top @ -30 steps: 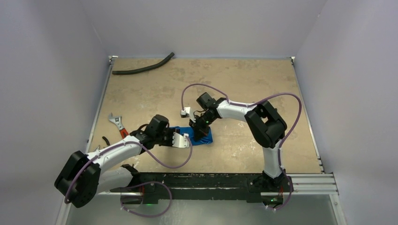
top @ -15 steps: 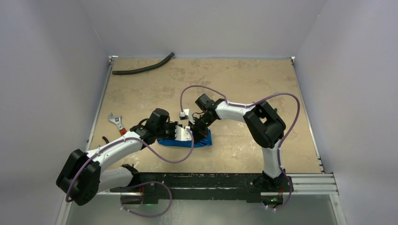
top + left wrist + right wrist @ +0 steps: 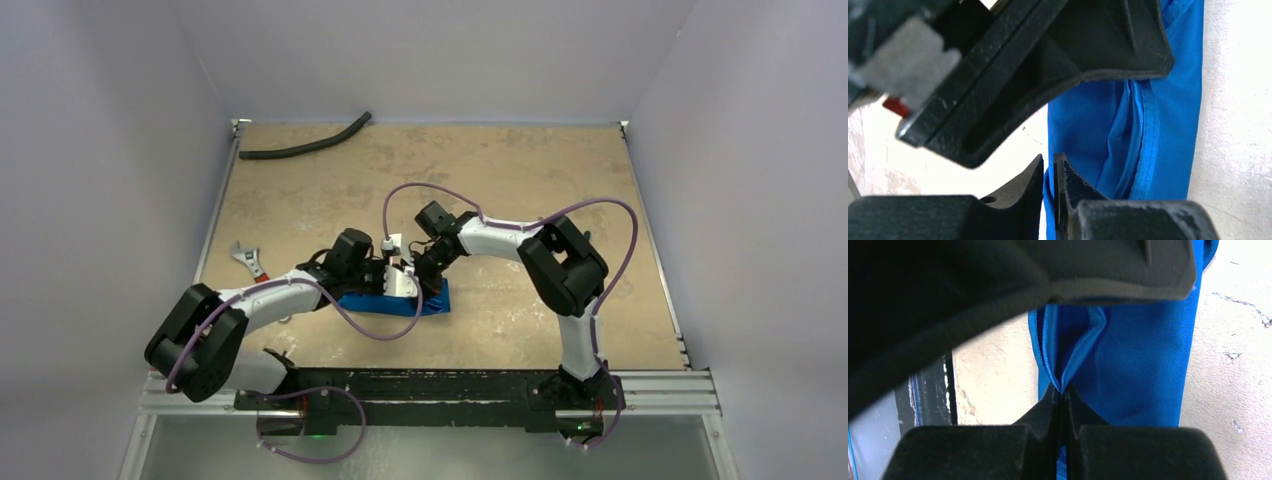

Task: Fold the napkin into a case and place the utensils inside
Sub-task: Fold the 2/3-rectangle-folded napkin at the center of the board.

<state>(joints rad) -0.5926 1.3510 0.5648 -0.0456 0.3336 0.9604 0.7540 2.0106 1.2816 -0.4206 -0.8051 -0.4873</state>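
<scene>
Napkin [image 3: 428, 303] lies bunched into a narrow blue strip on the worktop [image 3: 520, 180], to the right of the wrench [image 3: 250, 262] and well apart from it. Your left fingers [image 3: 1018, 187] are almost together, with a thin edge of the napkin pinched in the gap, on the side of the strip nearer the wrench. Your right fingers [image 3: 1040, 412], just beyond them on the side away from the wrench, are clamped tight on a puckered fold of the same cloth.

Black hose [image 3: 305, 148] at the far-left corner of the table [image 3: 520, 170] — red-handled silver wrench [image 3: 248, 258] near its left rim
</scene>
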